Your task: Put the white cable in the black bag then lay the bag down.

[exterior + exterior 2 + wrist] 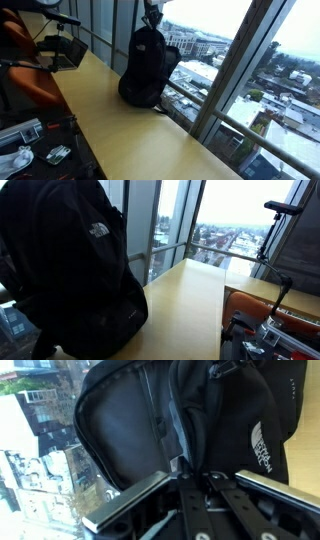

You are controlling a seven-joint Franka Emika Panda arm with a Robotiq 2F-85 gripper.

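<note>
Bulky rounded soft-fabric black bag (70, 275) fills the near side of an exterior view. It stands upright on the long pale wooden counter (195, 305) beside the tall window glass (175, 220), with a small white logo on its upper face. In both exterior views it is upright. It is well apart from the orange chair (30, 85) and from the dark clutter of gadgets (35, 150) at the counter's near end. Wrist view looks down on the bag top, a grey zip line running toward the fingers.

Pincer (195, 473) sits at the very top of the bag, jaws drawn nearly together. They look clamped on a fold or loop by the zip, but the wrist view is dark on dark, so what lies between them is unclear.

Thin white cable is not visible in any view, and none lies on the counter near the bag. Judged already inside, so the remaining step is laying the bag down.

Handling: soft, slumping fabric gives under a pull and is likely heavy for so thin a pinch. The cloth may slip. Best hold is the top loop or the stiffer seam by the zip, high up, so a sideways pull tips it over its base. Risk is that it slides rather than tips.
</note>
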